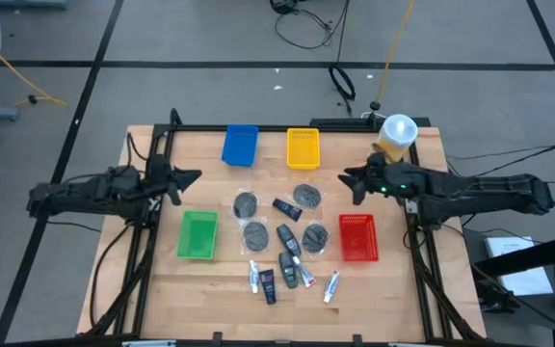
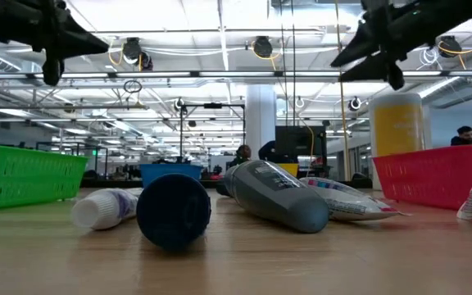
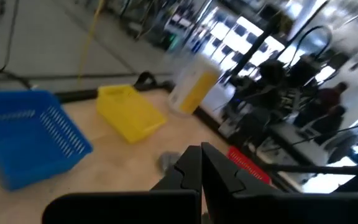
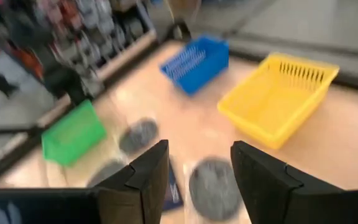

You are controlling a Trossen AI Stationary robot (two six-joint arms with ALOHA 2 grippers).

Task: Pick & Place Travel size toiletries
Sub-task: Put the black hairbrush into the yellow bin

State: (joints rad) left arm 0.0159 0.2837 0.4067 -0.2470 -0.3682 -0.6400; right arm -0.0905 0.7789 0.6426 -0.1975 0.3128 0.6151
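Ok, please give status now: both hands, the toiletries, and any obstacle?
Left hand shut, empty, above table. Right hand open, empty, near yellow tray. Toiletries all on table, trays look empty. No obstacle seen.

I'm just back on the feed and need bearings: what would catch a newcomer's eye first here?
Four bright plastic trays ring the wooden table: blue tray and yellow tray at the far edge, green tray on the left, red tray on the right. Between them lies a cluster of small toiletries, none in a tray. The right gripper hovers open near the yellow tray; the left gripper waits shut.
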